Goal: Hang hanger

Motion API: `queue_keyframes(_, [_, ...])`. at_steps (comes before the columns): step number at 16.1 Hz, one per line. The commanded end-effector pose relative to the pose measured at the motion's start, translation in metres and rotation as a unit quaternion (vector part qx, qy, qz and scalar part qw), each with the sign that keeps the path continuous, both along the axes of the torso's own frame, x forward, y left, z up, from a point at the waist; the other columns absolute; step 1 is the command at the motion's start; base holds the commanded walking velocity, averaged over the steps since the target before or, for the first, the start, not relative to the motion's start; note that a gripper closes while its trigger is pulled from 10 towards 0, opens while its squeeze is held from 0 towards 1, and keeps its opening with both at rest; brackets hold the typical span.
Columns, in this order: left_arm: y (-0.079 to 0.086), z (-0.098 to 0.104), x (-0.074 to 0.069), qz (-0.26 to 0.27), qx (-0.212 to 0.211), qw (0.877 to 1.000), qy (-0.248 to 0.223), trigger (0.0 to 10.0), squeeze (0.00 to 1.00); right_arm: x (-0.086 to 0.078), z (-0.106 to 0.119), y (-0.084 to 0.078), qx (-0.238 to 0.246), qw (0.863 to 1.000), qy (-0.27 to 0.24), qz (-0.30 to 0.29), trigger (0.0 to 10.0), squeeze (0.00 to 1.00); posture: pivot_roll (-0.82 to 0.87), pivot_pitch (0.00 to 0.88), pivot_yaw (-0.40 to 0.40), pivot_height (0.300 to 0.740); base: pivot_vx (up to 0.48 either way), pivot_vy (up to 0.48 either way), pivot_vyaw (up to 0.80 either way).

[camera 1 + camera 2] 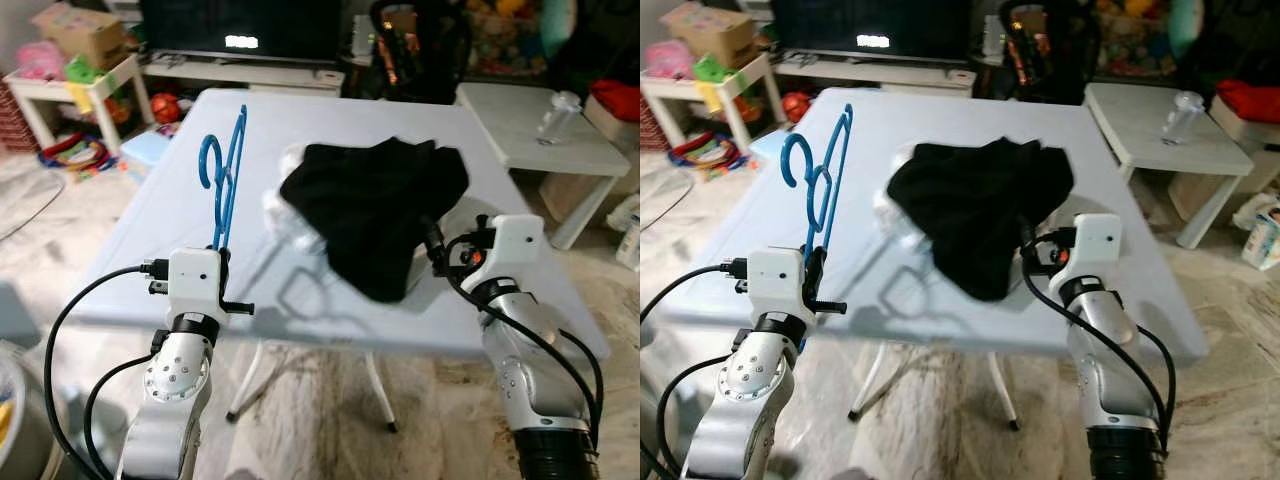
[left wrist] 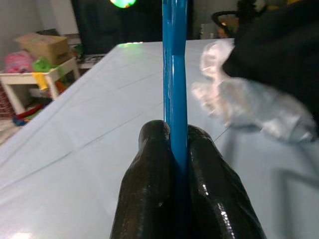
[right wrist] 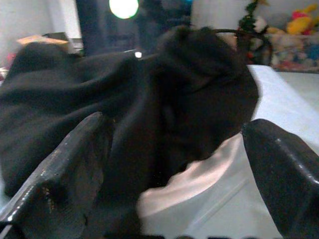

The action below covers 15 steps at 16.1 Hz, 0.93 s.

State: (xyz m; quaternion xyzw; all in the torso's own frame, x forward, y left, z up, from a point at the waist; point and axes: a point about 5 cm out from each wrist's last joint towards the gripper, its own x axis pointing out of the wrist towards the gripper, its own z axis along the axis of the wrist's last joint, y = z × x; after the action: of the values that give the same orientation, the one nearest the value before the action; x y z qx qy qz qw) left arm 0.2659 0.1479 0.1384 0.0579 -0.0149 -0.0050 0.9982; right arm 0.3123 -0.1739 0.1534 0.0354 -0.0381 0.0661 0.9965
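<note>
My left gripper is clamped on the blue hanger, upright over the table's near-left edge. Right gripper is spread wide at the black cloth.

Pale blue table bearing black garment

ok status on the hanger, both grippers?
Left gripper shut on blue hanger, held upright over table. Right gripper open at black garment. Garment lies mid-table, not on hanger.
</note>
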Motion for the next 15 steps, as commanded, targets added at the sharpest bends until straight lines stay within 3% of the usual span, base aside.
queue_keyframes(1, [-0.001, 0.002, 0.000, -0.006, 0.004, 1.000, -0.003, 10.0, 0.00, 0.000, -0.002, 0.001, -0.005, 1.000, 0.010, 0.005, 10.0, 0.00, 0.13, 0.000, -0.063, 0.740, -0.352, 0.000, 0.00])
queue_keyframes(5, [-0.003, -0.001, 0.000, -0.007, 0.004, 1.000, 0.004, 10.0, 0.00, 0.009, 0.004, -0.009, -0.007, 1.000, 0.016, 0.004, 10.0, 0.00, 0.12, 0.000, -0.062, 0.740, -0.330, 0.000, 0.00])
queue_keyframes(8, [-0.004, -0.001, 0.001, -0.011, 0.004, 1.000, 0.004, 10.0, 0.00, 0.012, 0.006, -0.012, -0.056, 0.998, 0.010, 0.003, 10.0, 0.00, 0.12, 0.000, -0.061, 0.740, -0.308, 0.000, 0.00])
queue_keyframes(10, [-0.004, -0.001, 0.002, -0.012, 0.006, 1.000, 0.005, 10.0, 0.00, 0.014, 0.006, -0.010, -0.059, 0.998, 0.008, 0.015, 10.0, 0.00, 0.13, 0.000, -0.060, 0.740, -0.281, 0.000, 0.00])
queue_keyframes(11, [-0.007, -0.009, 0.001, -0.026, 0.004, 0.999, 0.025, 10.0, 0.00, 0.012, 0.003, -0.003, -0.009, 0.998, 0.026, 0.053, 10.0, 0.00, 0.13, 0.000, -0.059, 0.740, 0.000, 0.000, 0.00])
queue_keyframes(14, [-0.021, -0.028, -0.003, -0.109, -0.008, 0.990, 0.091, 10.0, 0.00, 0.013, -0.001, -0.001, -0.084, 0.994, 0.023, 0.066, 10.0, 0.00, 0.12, 0.000, -0.062, 0.740, 0.000, 0.000, 0.00])
queue_keyframes(15, [-0.021, -0.035, -0.004, -0.128, 0.005, 0.985, 0.112, 10.0, 0.00, 0.010, -0.001, 0.000, -0.097, 0.988, 0.024, 0.115, 10.0, 0.00, 0.12, 0.000, -0.064, 0.740, 0.000, 0.000, 0.00])
